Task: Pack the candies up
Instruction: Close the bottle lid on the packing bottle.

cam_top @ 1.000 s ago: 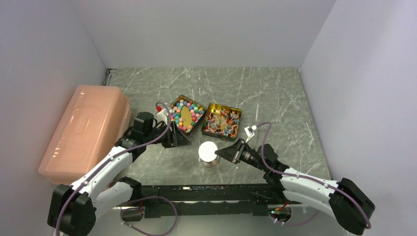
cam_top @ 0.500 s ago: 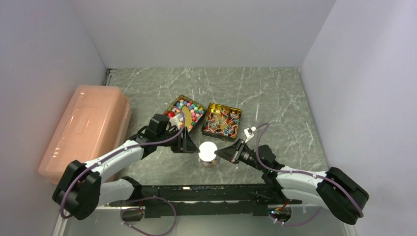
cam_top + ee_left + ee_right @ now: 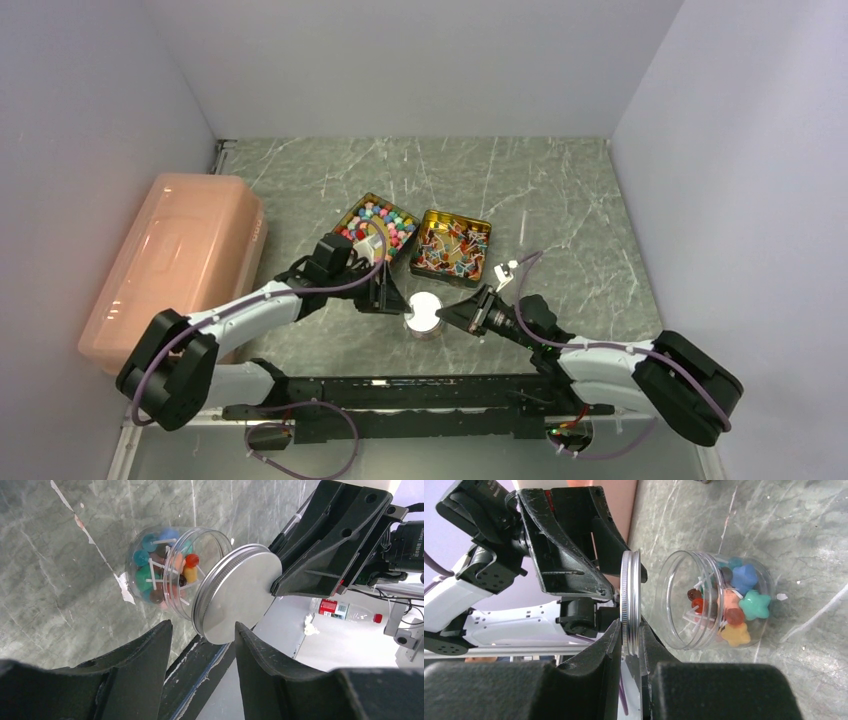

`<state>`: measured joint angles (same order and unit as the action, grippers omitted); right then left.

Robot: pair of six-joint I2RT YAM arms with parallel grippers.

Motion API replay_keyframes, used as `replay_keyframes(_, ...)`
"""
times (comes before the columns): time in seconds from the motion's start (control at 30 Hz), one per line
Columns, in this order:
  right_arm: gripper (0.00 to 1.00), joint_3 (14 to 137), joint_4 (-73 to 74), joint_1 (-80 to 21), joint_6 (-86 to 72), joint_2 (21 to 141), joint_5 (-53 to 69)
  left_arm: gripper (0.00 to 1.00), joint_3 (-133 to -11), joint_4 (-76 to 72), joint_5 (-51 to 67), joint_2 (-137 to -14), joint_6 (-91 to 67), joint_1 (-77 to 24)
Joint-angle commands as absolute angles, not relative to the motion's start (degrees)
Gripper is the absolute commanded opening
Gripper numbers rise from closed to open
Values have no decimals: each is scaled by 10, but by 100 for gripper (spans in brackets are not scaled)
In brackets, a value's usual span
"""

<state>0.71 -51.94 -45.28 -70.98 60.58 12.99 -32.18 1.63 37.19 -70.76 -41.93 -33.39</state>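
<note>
The jar is standing uncapped on the counter, with some candies lying at its bottom. Its metal lid is being pinched by the rim between the right fingers, just clear of the mouth. The left fingers are standing apart, empty, beside the jar. Many candies are lying unpacked in the gold tins, so most of the packing is judged to be left.

Tiny multicoloured candies fill one gold tin, small lollipops the other tin.
</note>
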Motion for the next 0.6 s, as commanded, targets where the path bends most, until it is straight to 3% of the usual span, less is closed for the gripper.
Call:
replay_keyframes(0.0,12,-10,-577,-449,-720,626,132,55,-344,-19,367,-722,-429,-343)
replay_keyframes(0.57,13,-31,-552,-450,-729,618,127,54,-359,-24,369,-763,-424,-360)
